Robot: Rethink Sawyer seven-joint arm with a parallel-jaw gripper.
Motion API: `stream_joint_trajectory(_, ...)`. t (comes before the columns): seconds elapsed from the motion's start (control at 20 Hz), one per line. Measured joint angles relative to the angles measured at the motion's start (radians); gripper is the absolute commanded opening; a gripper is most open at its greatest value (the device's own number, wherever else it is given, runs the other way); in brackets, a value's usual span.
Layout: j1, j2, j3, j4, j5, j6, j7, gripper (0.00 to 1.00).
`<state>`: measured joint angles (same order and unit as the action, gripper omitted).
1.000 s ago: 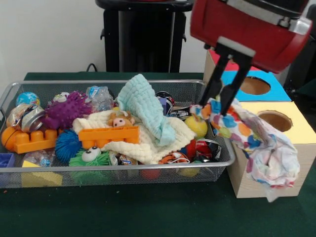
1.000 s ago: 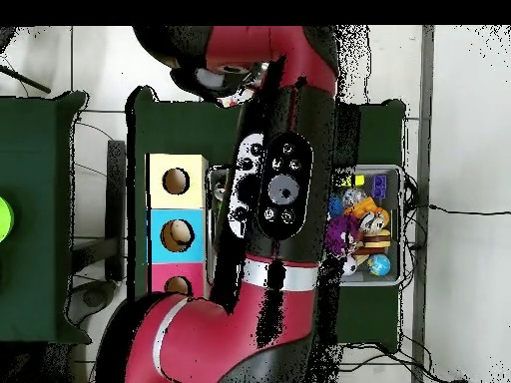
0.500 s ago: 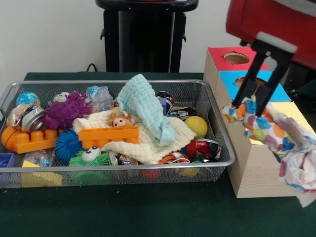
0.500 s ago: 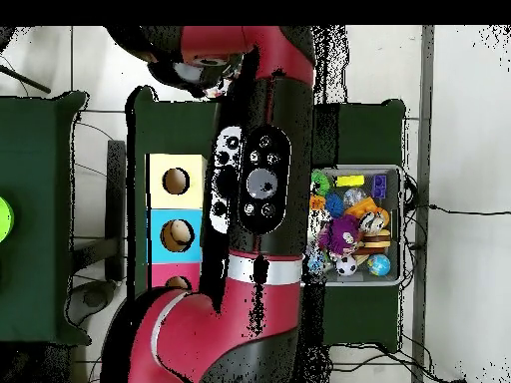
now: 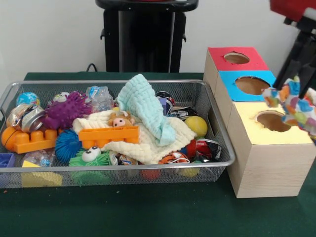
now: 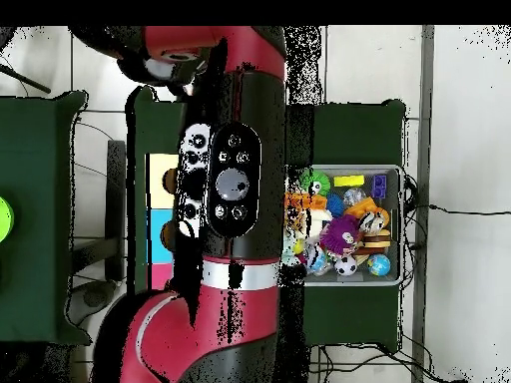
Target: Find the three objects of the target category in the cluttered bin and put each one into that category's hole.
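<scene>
My gripper (image 5: 296,90) hangs at the far right edge of the front view, above the yellow hole (image 5: 274,121) of the wooden box (image 5: 266,168). It is shut on a colourful spotted cloth (image 5: 297,106), which dangles over the yellow top and runs partly out of the picture. The blue hole (image 5: 252,85) and red hole (image 5: 237,58) lie behind it. In the wire bin (image 5: 123,168) a light blue cloth (image 5: 143,106) rests on a cream cloth (image 5: 148,143). In the overhead view the red arm (image 6: 230,199) hides the gripper and most of the box.
The bin (image 6: 391,180) also holds an orange brick (image 5: 108,136), a purple spiky ball (image 5: 66,109), a yellow ball (image 5: 197,126), a blue spiky ball (image 5: 66,144) and several other small toys. A black stand (image 5: 143,34) rises behind the bin.
My gripper has carried the spotted cloth to the right and higher, from the bin's right end to over the yellow hole. The bin's contents have not shifted.
</scene>
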<state>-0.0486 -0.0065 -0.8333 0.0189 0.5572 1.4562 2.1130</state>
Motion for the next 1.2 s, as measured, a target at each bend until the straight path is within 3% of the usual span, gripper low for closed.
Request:
stream_joint_trajectory(0.4,0.09,-0.01,0.0,0.053,-0.003,-0.003,0.081,0.0)
stream_joint_trajectory(0.75,0.178,-0.037,0.009,0.167,-0.028,-0.061,0.127,0.0)
stream_joint_trajectory(1.2,0.208,-0.095,0.049,0.325,-0.073,-0.191,0.127,0.0)
